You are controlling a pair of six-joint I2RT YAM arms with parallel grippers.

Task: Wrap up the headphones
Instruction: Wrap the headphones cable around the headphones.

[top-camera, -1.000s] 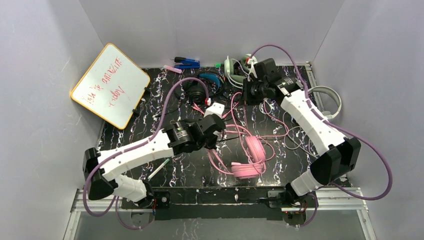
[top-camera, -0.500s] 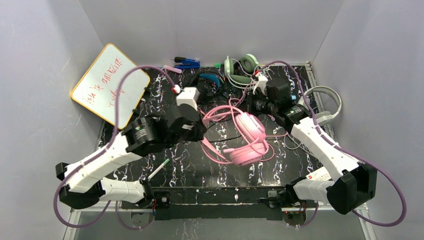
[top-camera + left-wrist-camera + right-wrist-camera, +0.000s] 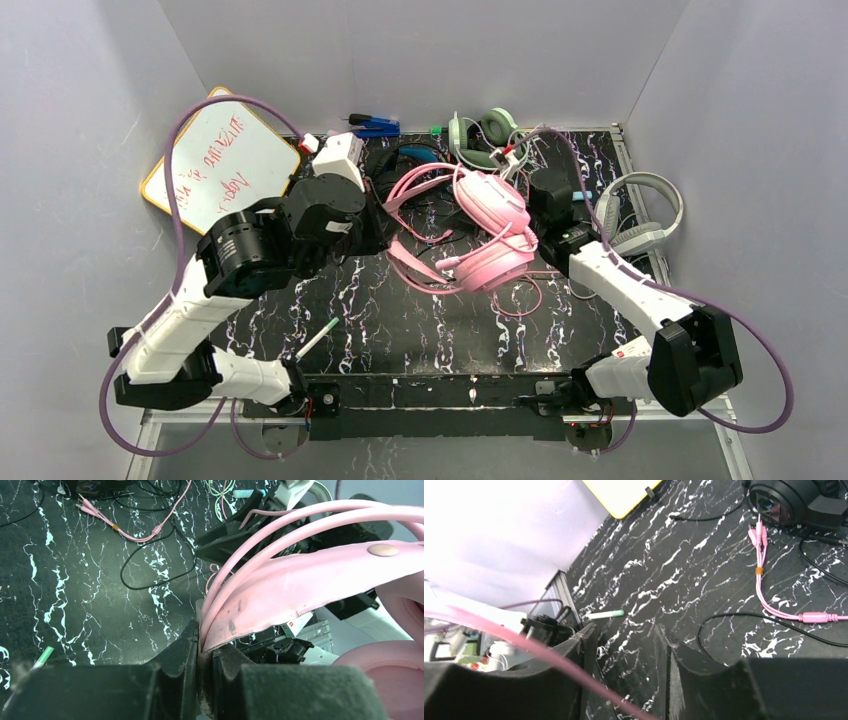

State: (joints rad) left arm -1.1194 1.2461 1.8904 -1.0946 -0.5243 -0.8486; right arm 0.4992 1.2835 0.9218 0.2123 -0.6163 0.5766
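The pink headphones (image 3: 487, 228) hang in the air over the back middle of the table, their cord looped below them. My left gripper (image 3: 385, 240) is shut on the end of the pink headband (image 3: 310, 575), pinched between both fingers (image 3: 187, 652). My right gripper (image 3: 624, 635) stands open beneath the pink headphones (image 3: 535, 205); the pink cord (image 3: 524, 645) runs loosely across its left finger and down through the gap. The pink plugs (image 3: 756, 535) lie on the table. Black-and-blue headphones (image 3: 415, 160) and white-grey headphones (image 3: 645, 215) rest at the back.
A whiteboard (image 3: 222, 165) leans at the back left. A green-capped marker (image 3: 315, 338) lies near the front left. Green-and-white headphones (image 3: 480, 135) and a blue item (image 3: 372, 126) sit at the back wall. Loose black cords (image 3: 150, 575) trail over the marbled table (image 3: 400, 330).
My left gripper has carried the pink headphones up and toward the back. My right gripper has swung beneath them and opened, letting go of the cord.
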